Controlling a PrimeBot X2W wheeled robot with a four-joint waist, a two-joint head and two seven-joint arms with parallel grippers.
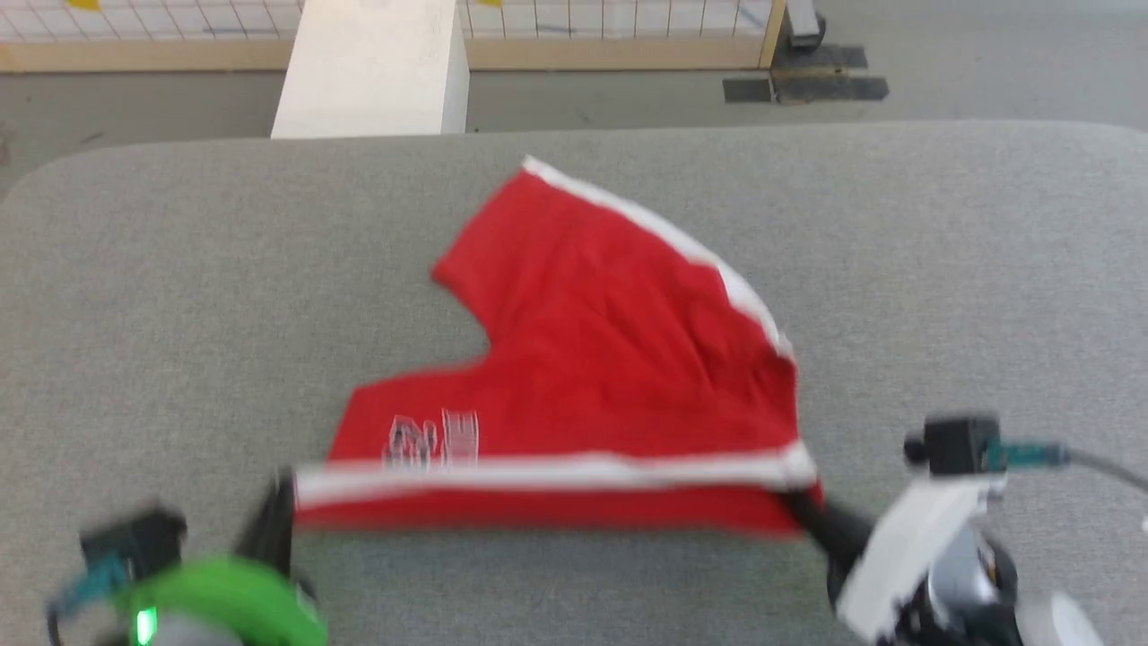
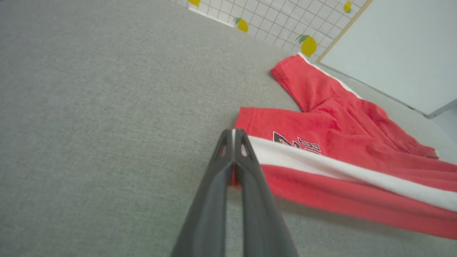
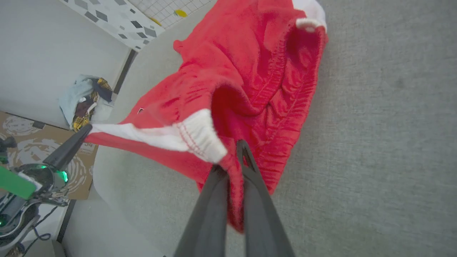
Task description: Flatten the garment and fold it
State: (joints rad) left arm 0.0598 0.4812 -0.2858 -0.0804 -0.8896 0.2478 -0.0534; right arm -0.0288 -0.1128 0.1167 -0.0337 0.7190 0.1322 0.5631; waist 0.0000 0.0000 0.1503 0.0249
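The red shorts (image 1: pixel 592 359) with white side stripes lie spread on the grey table (image 1: pixel 179 296), near edge lifted and stretched between both grippers. My left gripper (image 1: pixel 285 502) is shut on the leg-hem corner at the near left; in the left wrist view the shut fingertips (image 2: pixel 234 137) pinch the white stripe of the shorts (image 2: pixel 339 142). My right gripper (image 1: pixel 803 504) is shut on the gathered waistband corner at the near right; the right wrist view has its fingers (image 3: pixel 246 167) clamped on the red waistband (image 3: pixel 264 89). One leg points toward the far edge.
A white block (image 1: pixel 372 67) stands beyond the table's far edge, with a tiled lemon-print wall (image 2: pixel 285 25) behind. The right wrist view takes in a heap of clothes (image 3: pixel 85 101) on the floor and a cardboard sheet (image 3: pixel 32 142). Grey cloth lies bare around the shorts.
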